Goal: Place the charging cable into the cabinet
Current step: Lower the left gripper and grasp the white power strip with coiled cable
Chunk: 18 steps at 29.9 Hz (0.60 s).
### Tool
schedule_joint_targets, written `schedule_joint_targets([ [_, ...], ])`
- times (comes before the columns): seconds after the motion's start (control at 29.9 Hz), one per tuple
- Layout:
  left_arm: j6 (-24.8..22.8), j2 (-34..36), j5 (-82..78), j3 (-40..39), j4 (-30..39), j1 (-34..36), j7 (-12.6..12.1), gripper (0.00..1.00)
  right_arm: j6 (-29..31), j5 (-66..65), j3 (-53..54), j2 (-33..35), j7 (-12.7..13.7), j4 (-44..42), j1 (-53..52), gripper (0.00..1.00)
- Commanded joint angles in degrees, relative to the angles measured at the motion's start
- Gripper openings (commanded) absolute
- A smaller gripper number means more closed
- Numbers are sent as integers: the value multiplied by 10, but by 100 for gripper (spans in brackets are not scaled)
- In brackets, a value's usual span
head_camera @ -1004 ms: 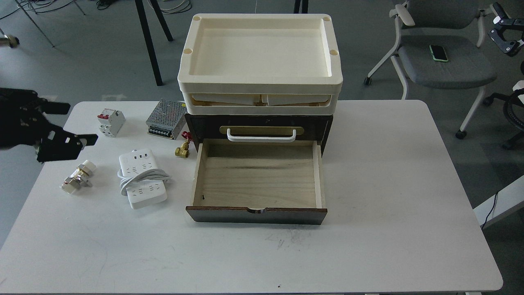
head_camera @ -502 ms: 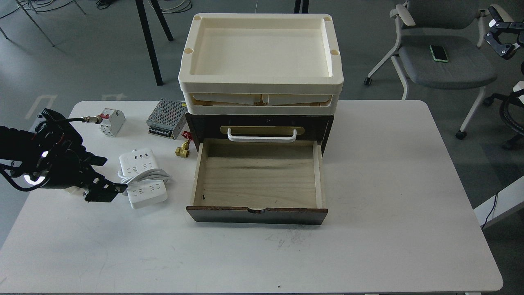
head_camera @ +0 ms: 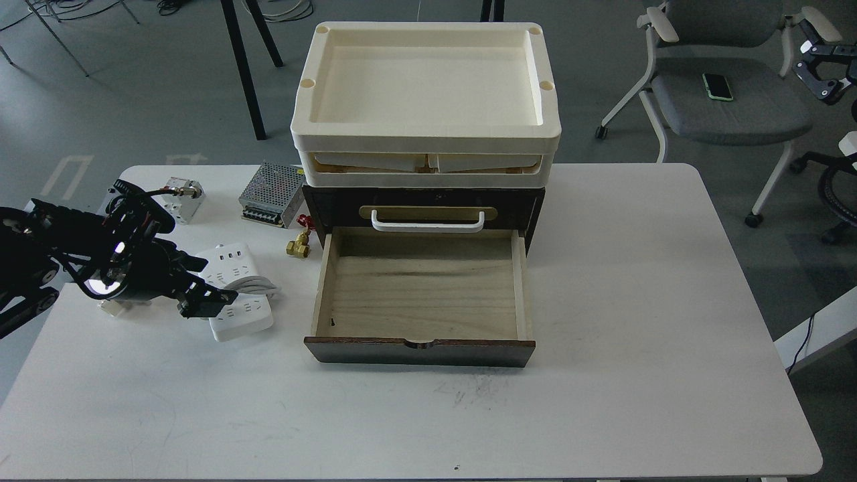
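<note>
The charging cable, a white power strip [head_camera: 242, 316] with its cord looped around the middle, lies on the white table [head_camera: 636, 301] left of the cabinet. My left gripper [head_camera: 206, 284] is open, just above the strip's left side, and covers part of it. The dark brown cabinet [head_camera: 335, 204] stands at the middle back. Its bottom light wood drawer [head_camera: 422, 288] is pulled out and empty. The upper drawer with the white handle [head_camera: 428, 221] is shut. My right gripper [head_camera: 820, 70] is small at the far right edge, away from the table.
Cream plastic trays [head_camera: 425, 144] are stacked on the cabinet. A white-and-red circuit breaker [head_camera: 182, 201], a perforated metal power supply box [head_camera: 271, 194] and a small brass valve [head_camera: 298, 246] lie behind the strip. An office chair [head_camera: 723, 100] stands at the back right.
My left arm has come down and now has its gripper over the power strip. The right gripper has shifted slightly at the right edge.
</note>
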<state>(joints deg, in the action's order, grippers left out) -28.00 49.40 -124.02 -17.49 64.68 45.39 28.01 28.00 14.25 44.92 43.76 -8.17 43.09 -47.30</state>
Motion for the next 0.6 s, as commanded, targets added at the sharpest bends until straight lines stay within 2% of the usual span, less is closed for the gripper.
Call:
schedule_joint_targets([
  [0.0, 0, -15, 0, 1, -15, -1, 0, 79, 0, 1, 0, 0, 0, -1, 0, 100],
  [0.13, 0, -31, 1, 1, -18, -1, 0, 78, 0, 1, 0, 0, 0, 0, 0, 100],
  [0.57, 1, -91, 1, 2, -94, -3, 0, 76, 0, 0, 0, 2, 0, 0, 5, 100],
])
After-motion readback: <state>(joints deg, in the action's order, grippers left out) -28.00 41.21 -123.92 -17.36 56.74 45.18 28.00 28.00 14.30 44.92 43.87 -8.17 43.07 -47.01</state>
